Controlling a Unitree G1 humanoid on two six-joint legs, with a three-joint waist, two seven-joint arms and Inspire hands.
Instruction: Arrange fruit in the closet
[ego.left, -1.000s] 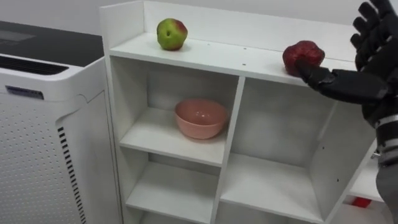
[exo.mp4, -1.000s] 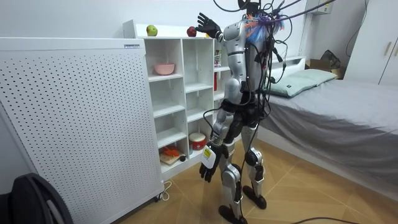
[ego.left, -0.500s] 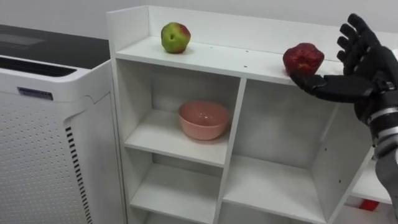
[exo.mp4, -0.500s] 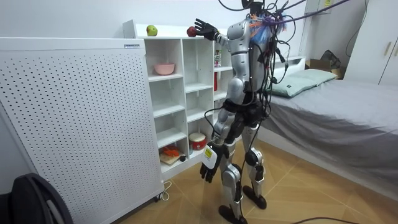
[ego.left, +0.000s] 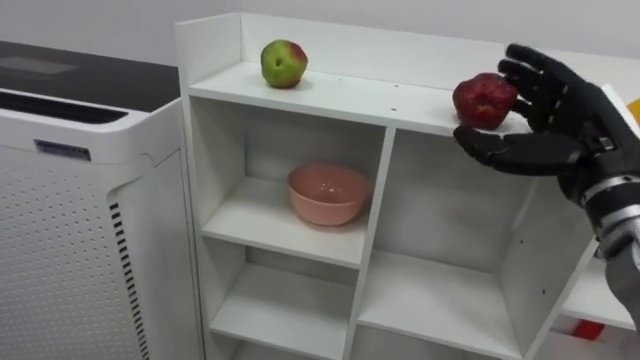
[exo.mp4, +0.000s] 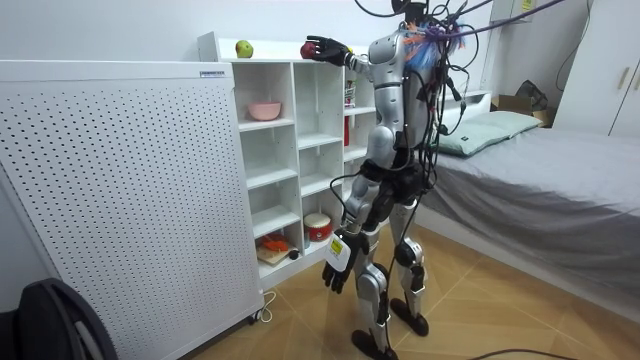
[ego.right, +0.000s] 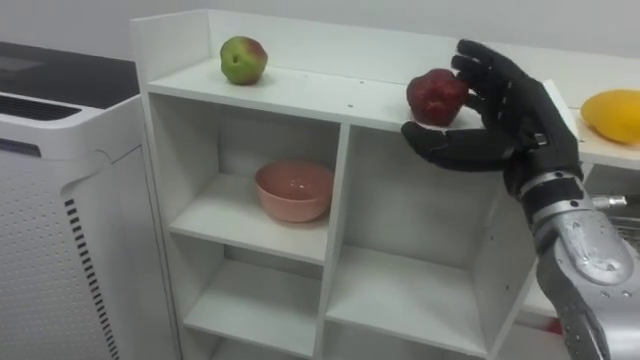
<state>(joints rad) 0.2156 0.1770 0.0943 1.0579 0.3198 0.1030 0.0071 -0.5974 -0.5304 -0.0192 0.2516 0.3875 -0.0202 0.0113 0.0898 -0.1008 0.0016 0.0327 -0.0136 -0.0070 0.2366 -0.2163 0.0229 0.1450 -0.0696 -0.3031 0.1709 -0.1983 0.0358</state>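
A dark red apple (ego.left: 484, 100) rests on the top board (ego.left: 350, 95) of the white closet, above its right column. My right hand (ego.left: 560, 110) is open and cups it: the fingers reach behind and beside the fruit, while the thumb stretches out in front, just below the board's edge. Further left on the same board stands a green-red apple (ego.left: 283, 63). A yellow fruit (ego.right: 612, 113) lies on the board to the right of my hand. In the room view I stand facing the closet with my left hand (exo.mp4: 335, 278) hanging relaxed at my side.
A pink bowl (ego.left: 326, 192) sits in the upper left compartment; the compartments below and to its right are bare. A tall white perforated unit (ego.left: 60, 200) stands against the closet's left side. A bed (exo.mp4: 540, 170) lies behind me.
My right hand has come leftward and lowered from raised, spread fingers to cupping the red apple. The apples have stayed put; the picture has shifted slightly.
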